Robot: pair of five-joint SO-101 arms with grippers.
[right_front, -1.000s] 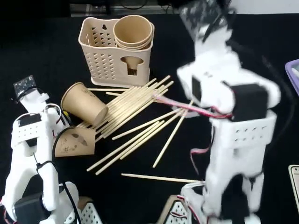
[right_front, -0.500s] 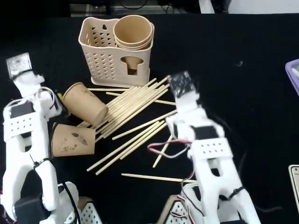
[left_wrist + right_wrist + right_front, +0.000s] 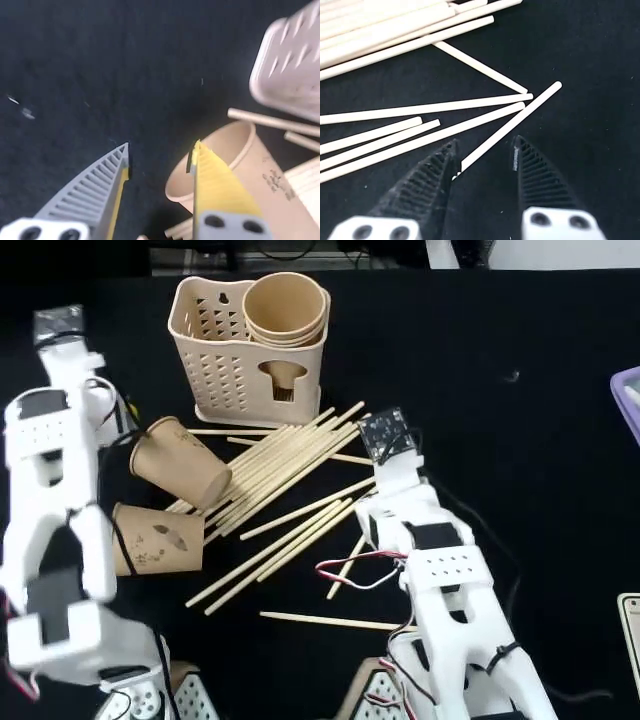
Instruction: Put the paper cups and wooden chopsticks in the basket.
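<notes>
Right gripper [image 3: 485,141] is gaping over a chopstick [image 3: 520,118], left gripper [image 3: 160,145] gaping at the cup's [image 3: 250,170] nine o'clock; pinching's next, probably.

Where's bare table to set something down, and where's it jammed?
Free: the table right of the basket, out to the purple object. Crowded: in front of the basket, where chopsticks fan out beside two tipped paper cups.

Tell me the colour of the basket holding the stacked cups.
Beige, with rows of small slots in its walls; the basket shows best in the high view.
</notes>
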